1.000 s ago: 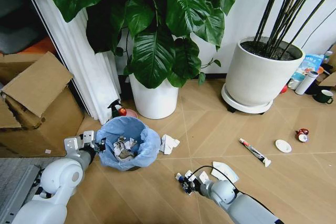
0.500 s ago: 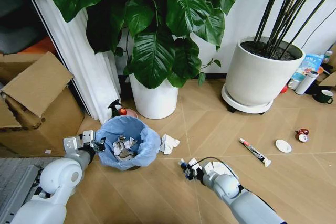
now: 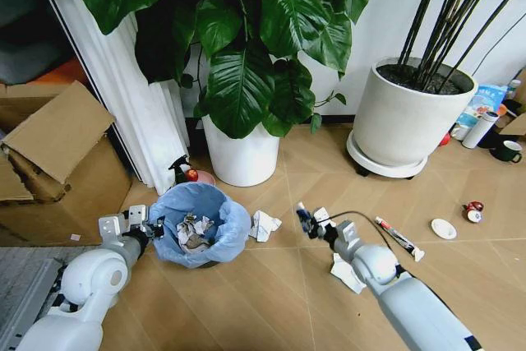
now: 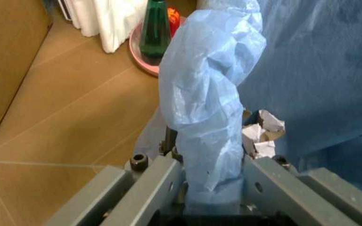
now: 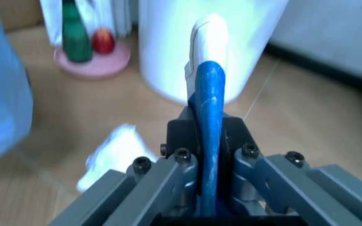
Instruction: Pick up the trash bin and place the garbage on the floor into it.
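Blue-white wrapper [image 5: 208,84], unreadable, in right tool [image 5: 207,155]

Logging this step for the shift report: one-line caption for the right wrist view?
Right gripper shut on a blue-white wrapper, held above the floor before a white plant pot.

A home or office corner: chevron wood-look floor [image 3: 246,302], large potted plants [image 3: 246,80] in white pots, cardboard boxes [image 3: 57,154], white curtain [image 3: 131,96].

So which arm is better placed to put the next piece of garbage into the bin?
The right. Its claw is shut on a blue-white wrapper near the trash bin; the left claw is busy gripping the bin's bag rim.
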Tool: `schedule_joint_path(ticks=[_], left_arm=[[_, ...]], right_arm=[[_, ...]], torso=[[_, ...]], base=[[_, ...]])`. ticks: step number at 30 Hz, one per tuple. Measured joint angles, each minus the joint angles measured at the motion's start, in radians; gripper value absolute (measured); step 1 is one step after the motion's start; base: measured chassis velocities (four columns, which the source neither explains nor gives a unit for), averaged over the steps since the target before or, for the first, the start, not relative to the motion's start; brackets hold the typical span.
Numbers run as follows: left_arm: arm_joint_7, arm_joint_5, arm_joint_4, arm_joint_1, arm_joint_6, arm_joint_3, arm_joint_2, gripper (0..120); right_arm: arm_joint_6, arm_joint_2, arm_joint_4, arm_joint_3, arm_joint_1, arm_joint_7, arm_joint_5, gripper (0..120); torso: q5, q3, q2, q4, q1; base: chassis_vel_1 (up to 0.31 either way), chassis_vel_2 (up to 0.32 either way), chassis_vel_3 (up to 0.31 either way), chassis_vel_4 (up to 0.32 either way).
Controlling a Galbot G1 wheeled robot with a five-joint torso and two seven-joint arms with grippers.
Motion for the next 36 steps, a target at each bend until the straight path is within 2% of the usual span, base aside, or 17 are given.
schedule_joint_path(ticks=[8,16,21,26,27,30,36], left_arm=[[0.003,0.002,0.010,-0.007,-0.002,0.009,-0.001,0],[0.017,0.008,0.025,-0.015,-0.002,0.020,0.004,0],[0.042,0.026,0.039,-0.021,-0.001,0.043,0.021,0],[0.063,0.033,0.053,-0.046,0.004,0.077,0.043,0],[0.063,0.033,0.053,-0.046,0.004,0.077,0.043,0],[0.066,0.024,0.061,-0.064,0.011,0.093,0.055,0],[0.071,0.006,0.069,-0.085,0.021,0.112,0.070,0]], right_arm=[[0.018,-0.034,0.101,0.021,0.014,0.026,0.010,3],[0.004,-0.073,0.203,-0.019,0.072,0.052,0.070,3],[-0.024,-0.086,0.242,-0.098,0.165,0.073,0.150,3],[-0.067,-0.074,0.267,-0.257,0.354,0.119,0.267,3],[-0.067,-0.074,0.267,-0.257,0.354,0.119,0.267,3],[-0.089,-0.043,0.273,-0.356,0.424,0.153,0.319,3],[-0.113,0.000,0.273,-0.458,0.455,0.190,0.369,3]], torso=[[-0.0001,0.000,0.000,-0.0001,0.000],[0.0000,0.000,0.000,0.0000,0.000],[-0.0001,0.000,0.000,-0.0001,0.000],[-0.0004,0.000,0.000,0.0002,0.000],[-0.0004,0.000,0.000,0.0002,0.000],[-0.0003,0.000,0.000,0.0002,0.000],[-0.0002,0.000,0.000,0.0002,0.000]], base=[[0.000,0.000,0.000,0.000],[0.000,0.000,0.000,0.000],[0.000,0.000,0.000,0.000],[0.000,0.000,0.000,0.000],[0.000,0.000,0.000,0.000],[0.000,0.000,0.000,0.000],[0.000,0.000,0.000,0.000]])
